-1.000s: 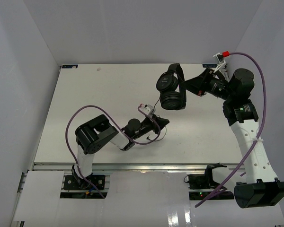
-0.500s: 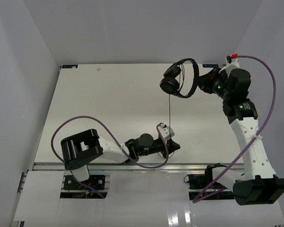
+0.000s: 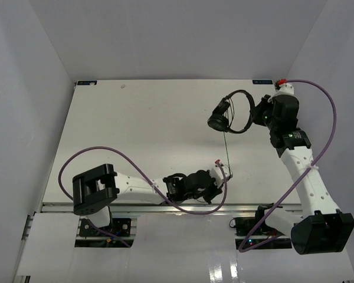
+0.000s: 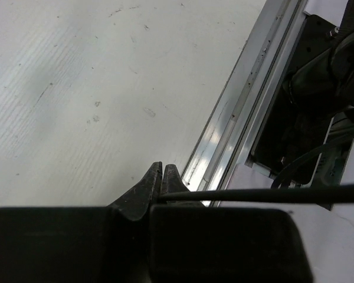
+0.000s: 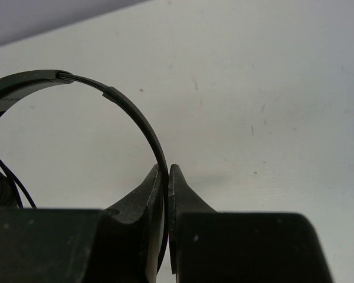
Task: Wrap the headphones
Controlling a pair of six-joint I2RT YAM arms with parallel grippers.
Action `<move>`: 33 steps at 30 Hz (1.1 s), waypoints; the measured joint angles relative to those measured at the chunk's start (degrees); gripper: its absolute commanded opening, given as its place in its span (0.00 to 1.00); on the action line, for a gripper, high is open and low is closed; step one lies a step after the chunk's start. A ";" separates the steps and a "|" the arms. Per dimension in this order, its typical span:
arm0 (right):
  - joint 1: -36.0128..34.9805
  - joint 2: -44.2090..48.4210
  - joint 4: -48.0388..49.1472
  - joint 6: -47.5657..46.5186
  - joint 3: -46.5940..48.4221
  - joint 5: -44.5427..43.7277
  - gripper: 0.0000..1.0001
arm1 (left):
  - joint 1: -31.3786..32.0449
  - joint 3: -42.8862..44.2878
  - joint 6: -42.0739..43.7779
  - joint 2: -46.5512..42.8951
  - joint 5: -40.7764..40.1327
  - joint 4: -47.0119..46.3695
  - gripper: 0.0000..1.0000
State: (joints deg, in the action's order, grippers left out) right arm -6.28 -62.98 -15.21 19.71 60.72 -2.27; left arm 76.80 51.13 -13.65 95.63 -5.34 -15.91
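Observation:
The black headphones hang above the table's far right, earcups to the left and the thin headband looping right. My right gripper is shut on the headband, which runs down between its closed fingertips. The thin black cable runs straight from the earcups toward the near edge, to my left gripper. In the left wrist view that gripper is shut with the cable coming out of its jaws to the right.
The white table ends at an aluminium rail close to my left gripper. A dark box with wires sits below the rail. Thick purple cables loop over both arms. White walls stand on three sides.
My left gripper has moved right and toward the near edge, drawing the cable out straight. My right gripper has turned the headphones and shifted them slightly right and nearer.

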 measured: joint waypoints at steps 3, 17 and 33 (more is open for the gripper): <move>-0.56 -0.29 1.04 -4.02 -4.34 -2.17 0.08 | 1.26 3.89 0.96 -2.37 -3.50 10.69 0.00; -1.78 2.61 12.38 -15.06 -15.00 -7.44 0.08 | 1.55 19.27 6.19 -7.02 -20.71 51.15 0.00; -0.34 -0.87 10.81 -5.21 -11.69 -2.23 0.08 | 2.36 21.01 4.00 -3.58 -20.51 68.93 0.00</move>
State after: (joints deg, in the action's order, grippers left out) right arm -6.61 -63.85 -4.40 14.51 49.03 -4.50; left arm 79.15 72.13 -9.65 92.05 -25.84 53.01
